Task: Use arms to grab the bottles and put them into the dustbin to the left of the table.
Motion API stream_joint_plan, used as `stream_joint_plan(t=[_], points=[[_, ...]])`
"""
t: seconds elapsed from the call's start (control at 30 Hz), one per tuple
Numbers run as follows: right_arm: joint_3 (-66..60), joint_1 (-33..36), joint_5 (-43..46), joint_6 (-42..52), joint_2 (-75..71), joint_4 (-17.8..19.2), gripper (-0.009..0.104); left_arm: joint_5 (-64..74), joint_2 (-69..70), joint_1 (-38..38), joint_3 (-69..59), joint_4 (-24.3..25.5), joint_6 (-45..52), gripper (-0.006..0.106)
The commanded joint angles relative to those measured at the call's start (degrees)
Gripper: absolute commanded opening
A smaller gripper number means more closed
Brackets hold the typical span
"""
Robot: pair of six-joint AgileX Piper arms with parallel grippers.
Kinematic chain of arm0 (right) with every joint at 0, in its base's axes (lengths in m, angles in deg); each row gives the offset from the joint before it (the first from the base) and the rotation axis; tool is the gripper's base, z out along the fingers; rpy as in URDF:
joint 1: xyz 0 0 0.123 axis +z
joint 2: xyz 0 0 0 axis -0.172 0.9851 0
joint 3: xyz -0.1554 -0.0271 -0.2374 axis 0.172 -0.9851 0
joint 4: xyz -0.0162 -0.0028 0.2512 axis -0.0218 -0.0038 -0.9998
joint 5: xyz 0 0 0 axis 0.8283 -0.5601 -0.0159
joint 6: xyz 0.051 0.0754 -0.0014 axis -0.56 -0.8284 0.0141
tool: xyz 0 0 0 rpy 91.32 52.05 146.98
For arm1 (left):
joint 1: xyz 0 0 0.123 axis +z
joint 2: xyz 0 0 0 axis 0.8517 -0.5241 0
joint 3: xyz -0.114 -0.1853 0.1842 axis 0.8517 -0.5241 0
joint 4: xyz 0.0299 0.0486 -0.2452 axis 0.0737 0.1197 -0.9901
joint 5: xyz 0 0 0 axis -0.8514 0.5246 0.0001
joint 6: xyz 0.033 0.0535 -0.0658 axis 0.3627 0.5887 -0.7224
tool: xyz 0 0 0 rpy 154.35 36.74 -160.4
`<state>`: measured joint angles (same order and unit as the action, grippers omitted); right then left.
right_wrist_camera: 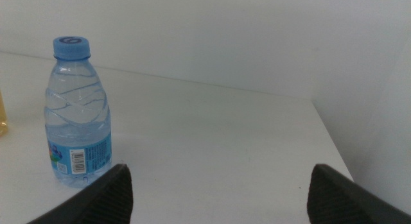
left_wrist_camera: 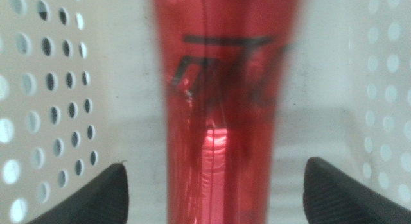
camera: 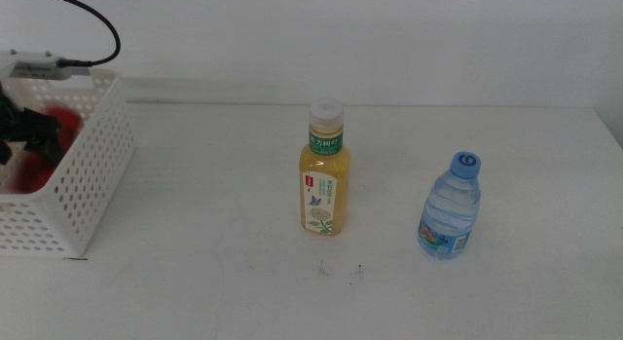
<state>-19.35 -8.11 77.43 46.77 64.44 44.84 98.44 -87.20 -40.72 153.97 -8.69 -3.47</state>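
The red bottle between the left gripper's (left_wrist_camera: 215, 198) spread jaws is blurred, both ends cut off, its dark lettering unreadable. Beyond the right gripper's (right_wrist_camera: 218, 198) jaws, the tea bottle (right_wrist_camera: 2, 115) shows only a yellow sliver.

Bright, even light; close red bottle (left_wrist_camera: 225, 108) blurred.

I saw a white perforated dustbin (camera: 83, 174) at the left edge of the frame, a glossy red bottle (left_wrist_camera: 225, 108) with dark lettering, a yellow tea bottle (camera: 324, 174) with white cap and green neck label at centre, a clear water bottle (camera: 451, 208) with blue cap and label at right, a white table (camera: 214, 282) with small dark specks.
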Motion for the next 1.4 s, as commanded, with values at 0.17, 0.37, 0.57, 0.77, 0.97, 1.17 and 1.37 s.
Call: stream_joint_plan(t=[0.17, 0.37, 0.57, 0.77, 0.97, 1.17, 1.37], points=[[-0.2, -0.3, 0.5, 0.3, -0.2, 0.6, 0.088, 0.4, 8.5, -1.3, 0.4, 0.0, -2.9, 0.094], [-0.2, -0.3, 0.5, 0.3, -0.2, 0.6, 0.088, -8.6, 27.2, -8.5, -11.1, -4.1, -2.4, 0.094], [-0.2, -0.3, 0.5, 0.3, -0.2, 0.6, 0.088, -31.5, 49.2, -23.0, -38.4, -14.3, 7.7, 0.094], [-0.2, -0.3, 0.5, 0.3, -0.2, 0.6, 0.088, -44.1, 65.5, -39.1, -60.2, -24.8, 11.6, 0.094], [-0.2, -0.3, 0.5, 0.3, -0.2, 0.6, 0.088, -54.9, 77.0, -50.2, -73.8, -25.6, 11.4, 0.094], [-0.2, -0.3, 0.5, 0.3, -0.2, 0.6, 0.088, -70.8, 79.0, -54.9, -85.3, -7.0, -14.1, 0.094], [-0.2, -0.3, 0.5, 0.3, -0.2, 0.6, 0.088, -76.7, 78.8, -55.1, -89.9, -4.0, -18.1, 0.094]])
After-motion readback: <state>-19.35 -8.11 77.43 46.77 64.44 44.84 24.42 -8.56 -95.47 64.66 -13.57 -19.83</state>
